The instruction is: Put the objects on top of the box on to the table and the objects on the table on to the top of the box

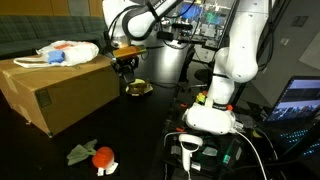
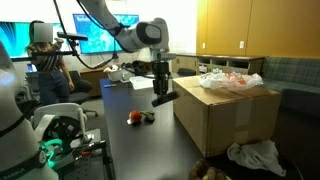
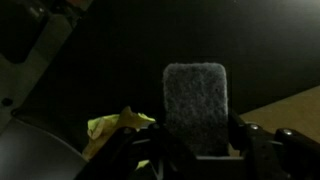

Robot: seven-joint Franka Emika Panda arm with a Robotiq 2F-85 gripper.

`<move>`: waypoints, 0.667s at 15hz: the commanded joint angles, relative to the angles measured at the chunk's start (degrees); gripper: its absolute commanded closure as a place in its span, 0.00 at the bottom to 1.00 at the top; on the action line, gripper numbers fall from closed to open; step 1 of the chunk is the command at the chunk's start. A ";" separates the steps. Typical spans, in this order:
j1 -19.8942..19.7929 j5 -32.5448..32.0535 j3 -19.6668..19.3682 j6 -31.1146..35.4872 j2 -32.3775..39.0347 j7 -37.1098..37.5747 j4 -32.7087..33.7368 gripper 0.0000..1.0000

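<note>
Sponge [image 3: 195,105], grey: pinched firmly in my gripper [image 2: 162,88], hanging above counter [image 2: 130,145] beside box [image 2: 225,120], probably mid-transfer. Bagged bundle [image 2: 235,80] lies atop box, unswapped.

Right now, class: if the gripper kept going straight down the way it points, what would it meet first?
Probably the bare table, with the grey pad held in the gripper touching first, just beside the yellow-green object; depth is unclear.
</note>
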 commanded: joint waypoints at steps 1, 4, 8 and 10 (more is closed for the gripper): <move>-2.74 -2.11 2.95 -6.68 2.61 -8.84 12.36 0.68; -3.53 -2.04 3.84 -9.24 6.26 -15.27 22.21 0.68; -3.50 -0.61 3.43 -10.23 14.31 -21.30 34.96 0.68; -3.41 0.24 2.93 -10.54 18.66 -23.20 40.84 0.68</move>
